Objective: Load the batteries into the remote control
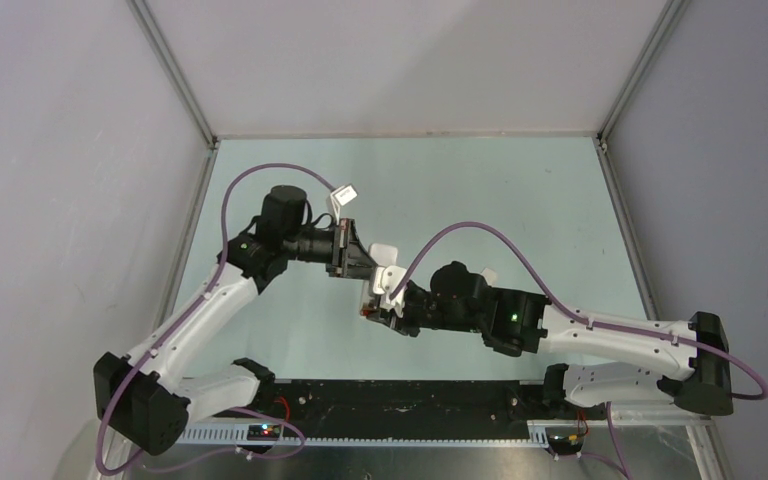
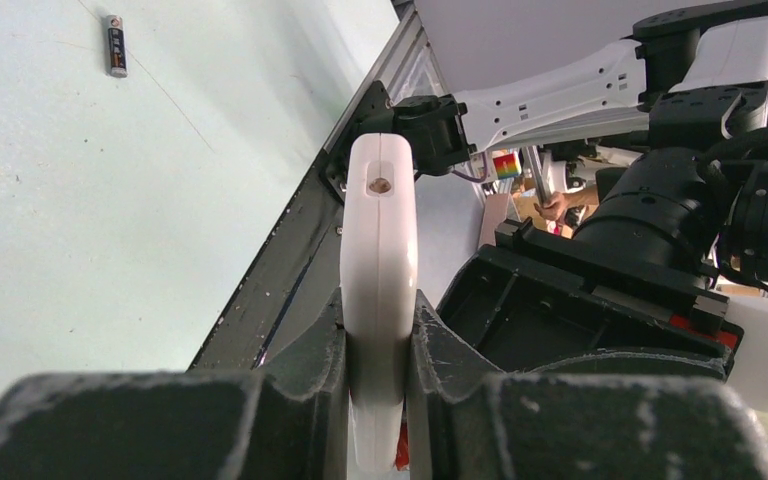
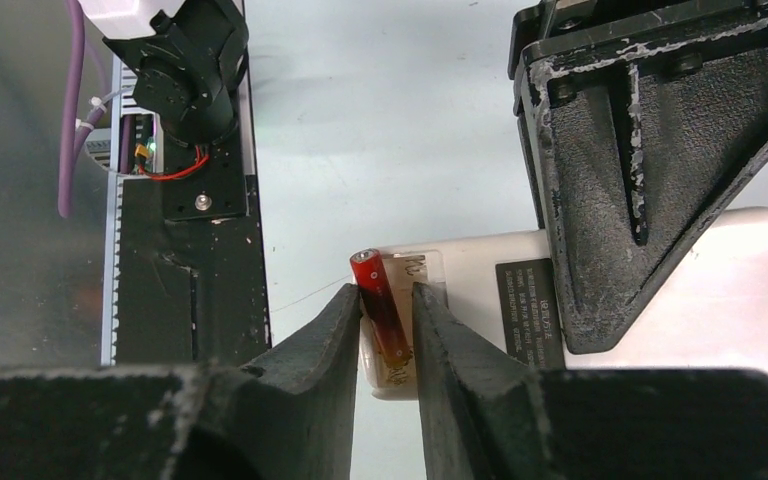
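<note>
Nearest the right wrist camera, the right tool [image 3: 385,295] straddles the orange-red cylindrical battery [image 3: 384,325], its jaws close on either side; whether they actually pinch it I cannot tell. Just beyond, that battery rests at what looks like the open bay at one end of the small flat white plastic remote control [image 3: 750,290], which the left tool [image 2: 378,320] holds clamped edge-on. Seating this first cell seems the step in hand. Next calls for pressing it flat, then fetching the dark thin battery [image 2: 115,46], lying well apart on the pale green surface [image 2: 80,220].
</note>
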Robot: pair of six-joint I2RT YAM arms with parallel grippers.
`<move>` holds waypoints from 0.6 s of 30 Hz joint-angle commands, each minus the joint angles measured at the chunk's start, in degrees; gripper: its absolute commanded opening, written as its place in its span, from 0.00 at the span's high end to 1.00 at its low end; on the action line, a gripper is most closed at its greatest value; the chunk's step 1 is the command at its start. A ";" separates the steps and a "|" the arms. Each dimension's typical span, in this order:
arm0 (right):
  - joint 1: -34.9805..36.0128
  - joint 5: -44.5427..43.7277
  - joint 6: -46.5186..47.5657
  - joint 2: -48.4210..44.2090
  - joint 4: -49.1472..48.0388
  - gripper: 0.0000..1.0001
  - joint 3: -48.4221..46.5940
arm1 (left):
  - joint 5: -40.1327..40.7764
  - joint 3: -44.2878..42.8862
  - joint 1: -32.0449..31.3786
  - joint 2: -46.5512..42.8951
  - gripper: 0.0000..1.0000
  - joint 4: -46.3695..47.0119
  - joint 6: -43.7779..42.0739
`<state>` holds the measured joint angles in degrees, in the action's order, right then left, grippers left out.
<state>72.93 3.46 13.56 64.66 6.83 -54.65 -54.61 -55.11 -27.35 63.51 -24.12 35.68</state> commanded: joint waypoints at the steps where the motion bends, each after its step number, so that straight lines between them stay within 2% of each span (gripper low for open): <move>1: 0.15 -1.29 -0.61 0.09 -0.67 0.69 -1.60 | -1.29 -0.02 -0.33 0.13 1.00 1.54 0.36; 13: 0.15 -3.44 -3.05 -0.12 -1.68 0.54 -1.60 | -0.49 0.68 -0.33 1.27 1.00 1.57 0.55; 17: 0.16 -5.28 -5.04 -1.52 -1.74 0.39 -1.60 | -0.71 0.78 -0.33 2.44 1.00 1.59 0.17; 18: 0.14 -5.48 -5.35 -1.72 -1.74 0.31 -1.60 | -0.73 0.66 -0.33 2.88 1.00 1.57 0.13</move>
<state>73.45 2.37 9.87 64.69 7.11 -54.65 -53.15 -55.07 -27.33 65.63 -22.59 35.97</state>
